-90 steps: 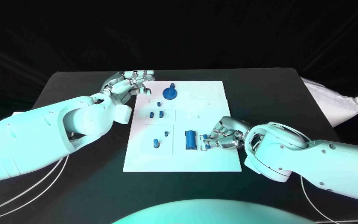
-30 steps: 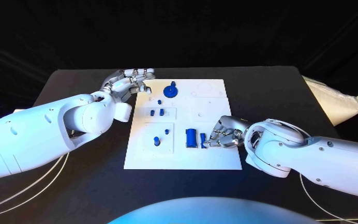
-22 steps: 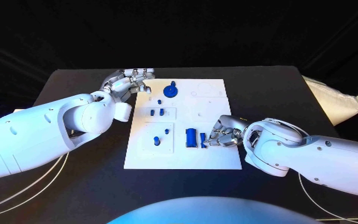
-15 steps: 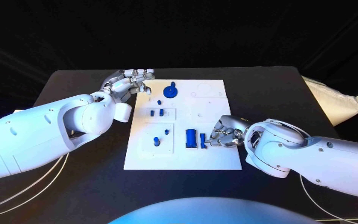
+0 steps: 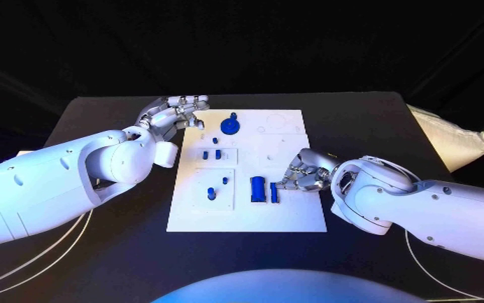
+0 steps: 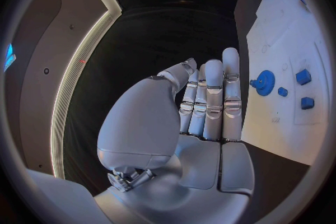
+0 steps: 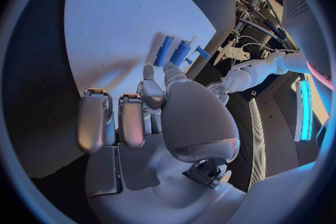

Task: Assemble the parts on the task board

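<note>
Right hand, fingers curled together at the white task board's 3 o'clock edge, touches the slim blue bar part; whether pinched, cannot tell. Likely light, rigid, slick: grip mid-length. Left hand idles apart, empty, at 10 o'clock.

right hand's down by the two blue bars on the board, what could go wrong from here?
1. The right hand has its fingertips right beside the slim blue bar, which lies close to the wider blue block. Reaching for one could nudge the other.
2. Whether it grips the bar cannot be told; a weak pinch might drop it.
3. The left hand sits at the corner of the task board, apparently not pressing it, so a push might slide the board.
</note>
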{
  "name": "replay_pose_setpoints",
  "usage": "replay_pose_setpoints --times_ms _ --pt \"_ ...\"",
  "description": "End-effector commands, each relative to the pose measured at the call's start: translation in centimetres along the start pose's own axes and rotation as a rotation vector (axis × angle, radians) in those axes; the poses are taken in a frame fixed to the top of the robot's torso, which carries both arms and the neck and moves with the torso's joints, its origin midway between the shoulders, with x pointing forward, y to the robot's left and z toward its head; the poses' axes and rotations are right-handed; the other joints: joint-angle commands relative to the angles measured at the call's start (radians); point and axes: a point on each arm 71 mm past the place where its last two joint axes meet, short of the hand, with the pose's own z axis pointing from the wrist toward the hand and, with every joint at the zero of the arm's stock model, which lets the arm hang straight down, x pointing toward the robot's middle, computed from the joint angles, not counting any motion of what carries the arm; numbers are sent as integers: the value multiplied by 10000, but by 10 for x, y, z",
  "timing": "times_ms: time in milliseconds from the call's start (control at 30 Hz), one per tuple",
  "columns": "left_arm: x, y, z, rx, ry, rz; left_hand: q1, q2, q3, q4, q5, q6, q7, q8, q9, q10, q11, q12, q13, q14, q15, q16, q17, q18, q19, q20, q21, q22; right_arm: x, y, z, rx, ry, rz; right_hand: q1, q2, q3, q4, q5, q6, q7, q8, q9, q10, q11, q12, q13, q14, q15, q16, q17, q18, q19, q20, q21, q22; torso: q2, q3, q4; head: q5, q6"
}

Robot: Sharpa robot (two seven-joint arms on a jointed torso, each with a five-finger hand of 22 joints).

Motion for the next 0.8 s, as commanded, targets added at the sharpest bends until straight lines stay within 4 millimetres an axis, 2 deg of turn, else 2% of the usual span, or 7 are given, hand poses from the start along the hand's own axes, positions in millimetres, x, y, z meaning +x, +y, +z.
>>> replay_pose_setpoints --times_ms 33,533,800 --pt "2 0 0 40 210 -100 -4 69 -29 -17 26 -88 -7 69 -10 -64 28 40 16 -65 11 -3 -12 110 38 18 -55 -17 2 0 2 197 221 -202 -86 47 -57 -24 63 -4 19 -8 16 85 20 67 31 623 -29 29 198 -123 16 -38 22 18 12 1 -10 19 -18" --pt "3 0 0 30 230 -106 -5 69 -30 -17 26 -89 -6 70 -10 -66 29 42 16 -66 12 -3 -13 110 38 18 -56 -17 10 3 11 597 429 -1465 64 15 -208 -162 -222 142 -50 98 100 235 -36 379 257 648 -67 107 327 -136 51 -48 57 95 -4 -2 -6 53 -80" --pt "3 0 0 22 235 -108 -5 69 -30 -17 26 -89 -6 70 -10 -66 29 42 16 -66 12 -3 -13 110 38 18 -56 -17 10 4 11 522 150 -1755 108 65 -239 -196 -251 182 -76 139 132 288 -62 458 315 657 -90 135 370 -137 61 -64 63 106 -1 3 -13 50 -48"
